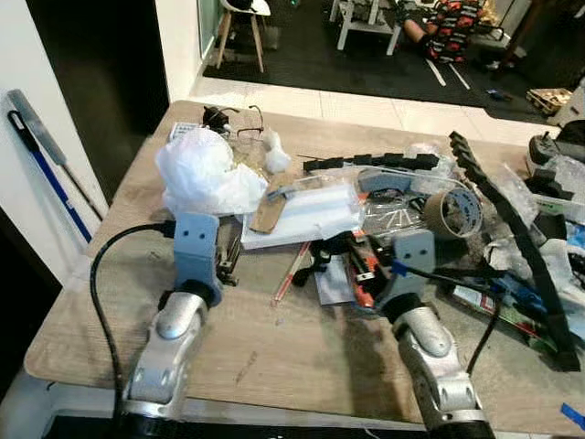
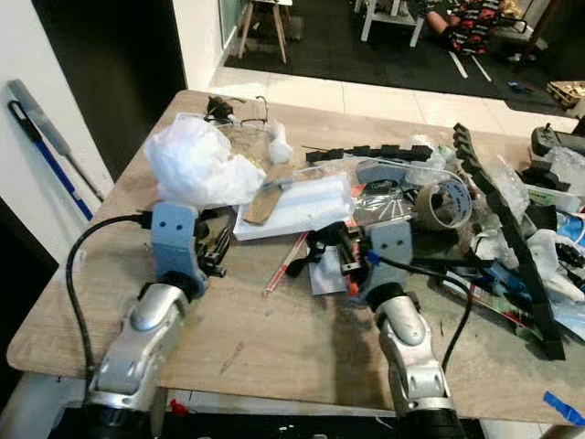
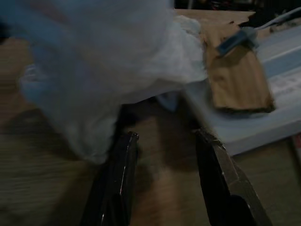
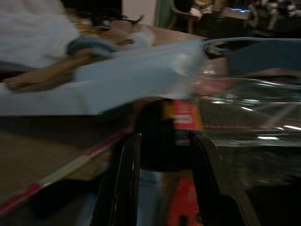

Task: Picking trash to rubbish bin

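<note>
Table: a cluttered wooden table stands before the robot, both silver arms reaching over its near edge.
Trash: a crumpled white plastic bag sits on the table's left part, a rounded bunch with no clear long axis, just beyond the left gripper.
Left gripper: the left gripper hovers low over the wood with its fingers set apart and nothing between them; the bag's edge hangs just past the left fingertip.
Right gripper: the right gripper is at the middle of the table, fingers parted, tips at a small black and orange object that lies in front of them; whether they touch it cannot be told.
White slab: a flat white foam piece lies beside the bag, its long axis running across the table, with a strip of brown cardboard resting on its left end.
Right side: a roll of brown tape, a long black toothed strip running from far to near, and crumpled clear wrapping.
Far edge: a pair of glasses.
</note>
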Controlling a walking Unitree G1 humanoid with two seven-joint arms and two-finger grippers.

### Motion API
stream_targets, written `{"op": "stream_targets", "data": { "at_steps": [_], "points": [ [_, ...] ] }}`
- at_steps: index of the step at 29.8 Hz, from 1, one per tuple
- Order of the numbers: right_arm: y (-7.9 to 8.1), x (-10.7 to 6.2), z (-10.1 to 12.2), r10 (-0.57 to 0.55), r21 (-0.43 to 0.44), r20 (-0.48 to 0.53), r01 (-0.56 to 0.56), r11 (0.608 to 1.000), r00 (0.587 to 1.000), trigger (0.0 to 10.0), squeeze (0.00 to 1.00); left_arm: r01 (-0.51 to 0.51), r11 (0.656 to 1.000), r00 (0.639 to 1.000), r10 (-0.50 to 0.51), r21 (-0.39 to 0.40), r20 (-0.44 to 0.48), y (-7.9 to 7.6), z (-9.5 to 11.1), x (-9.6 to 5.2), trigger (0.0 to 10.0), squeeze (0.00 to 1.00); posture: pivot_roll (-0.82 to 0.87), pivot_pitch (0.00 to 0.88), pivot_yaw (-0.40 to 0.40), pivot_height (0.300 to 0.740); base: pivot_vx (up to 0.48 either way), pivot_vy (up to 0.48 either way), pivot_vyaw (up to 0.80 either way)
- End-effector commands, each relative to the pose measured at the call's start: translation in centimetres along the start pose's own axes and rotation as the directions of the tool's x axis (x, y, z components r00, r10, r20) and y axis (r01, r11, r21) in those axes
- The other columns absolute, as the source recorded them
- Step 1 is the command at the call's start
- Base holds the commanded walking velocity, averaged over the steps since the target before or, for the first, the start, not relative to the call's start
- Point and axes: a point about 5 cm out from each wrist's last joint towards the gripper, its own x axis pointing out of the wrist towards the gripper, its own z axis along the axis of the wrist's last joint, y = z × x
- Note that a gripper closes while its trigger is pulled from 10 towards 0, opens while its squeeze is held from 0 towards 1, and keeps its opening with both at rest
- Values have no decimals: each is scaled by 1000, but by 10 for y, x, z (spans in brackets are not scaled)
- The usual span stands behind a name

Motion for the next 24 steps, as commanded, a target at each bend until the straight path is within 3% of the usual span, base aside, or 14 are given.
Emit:
{"op": "stream_targets", "data": {
  "at_steps": [1,6,12,13,14,24],
  "points": [
    [3,-3,-4,19,9,-22,-19,1000,1000,10000,0,24,1000,1000,-24,5,13,3,2,-4,10000,0,-43,129,-82,740,0,0,0],
    [20,-3,-5,112,4,-31,-112,994,993,10000,0,126,986,992,-128,105,14,19,4,-15,10000,0,-31,135,-85,740,0,0,0],
    [28,-3,-5,171,-3,-25,-171,985,985,10000,16,224,965,971,-233,136,60,22,13,-24,10000,0,-28,137,-84,740,0,0,0],
    [29,-3,-5,177,-12,-29,-178,984,984,10000,871,246,960,965,-256,136,61,22,14,-26,10000,0,-27,137,-84,740,0,0,0],
    [29,-2,-6,182,-18,-32,-182,983,983,10000,1000,263,955,960,-274,136,62,21,15,-27,10000,0,-26,137,-84,740,0,0,0],
    [23,-1,-9,200,-56,-74,-205,977,977,10000,1000,426,893,901,-434,142,26,-4,7,-35,10000,0,-32,127,-86,740,0,0,0]
  ]
}}
